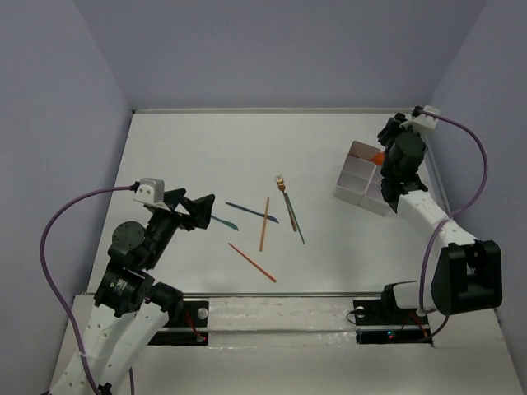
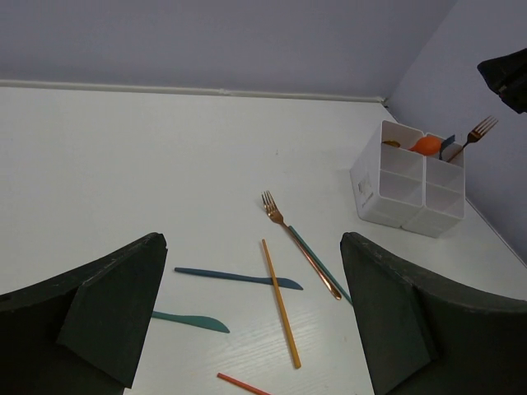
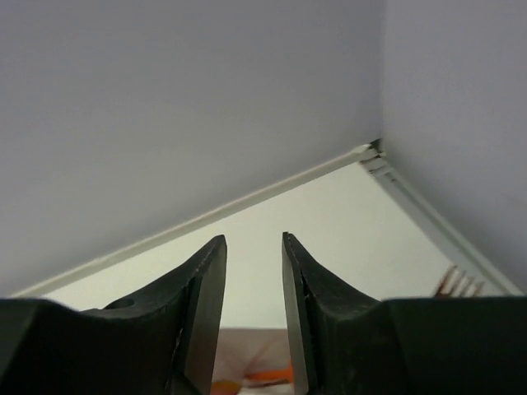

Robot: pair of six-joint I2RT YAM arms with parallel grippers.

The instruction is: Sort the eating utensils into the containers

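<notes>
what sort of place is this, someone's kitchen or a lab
Most likely a robot lab test cell, not a kitchen: a white table boxed in by plain lavender walls, a left arm and right arm bolted at its edge, and loose utensils beside a white divided box.

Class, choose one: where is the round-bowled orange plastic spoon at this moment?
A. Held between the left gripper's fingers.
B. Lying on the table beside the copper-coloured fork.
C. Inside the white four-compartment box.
C: in the left wrist view the orange spoon sits in a far compartment of the white four-compartment box, while the left gripper is open and holds nothing.
</notes>
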